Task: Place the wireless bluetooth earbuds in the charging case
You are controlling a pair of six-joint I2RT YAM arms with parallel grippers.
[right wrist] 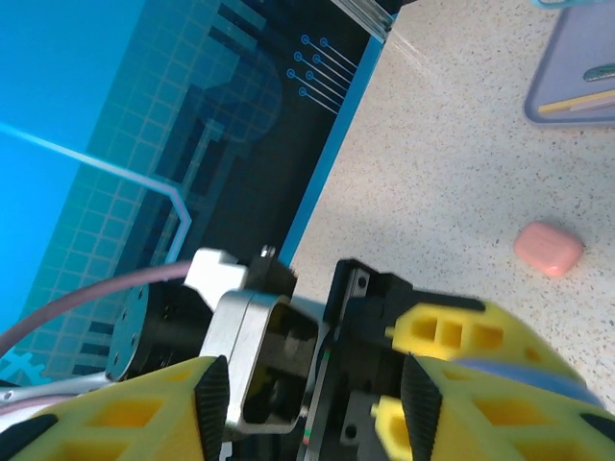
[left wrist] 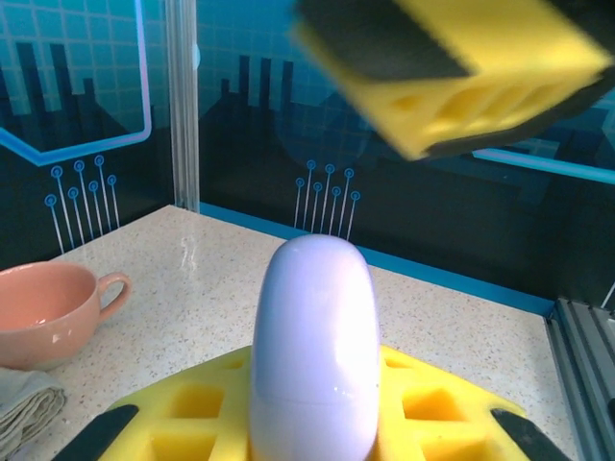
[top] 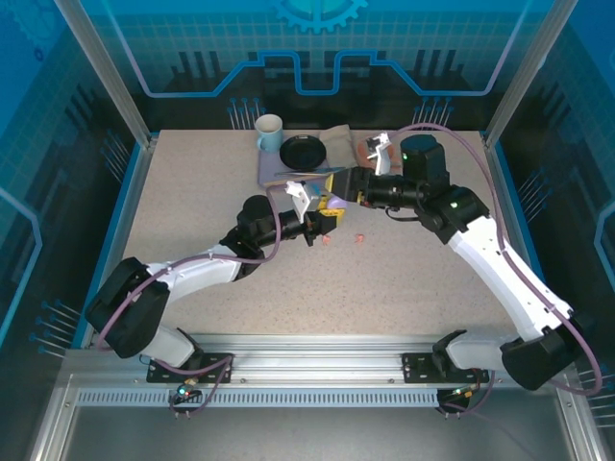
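snugly in the left jaws' grip, a glossy lilac pebble-like case (left wrist: 313, 355); right jaws apart

One lilac case (left wrist: 312, 346), one pink cup (left wrist: 43, 322), one blue mug (top: 269, 133), one black dish (top: 305, 151), one lavender tray (right wrist: 567, 67) — and two small pink pieces (top: 327, 240) mid-frame in the top view, kind unclear.

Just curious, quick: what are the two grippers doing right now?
Left gripper: closed on the lilac case.
Right gripper: open, jaws partway apart.
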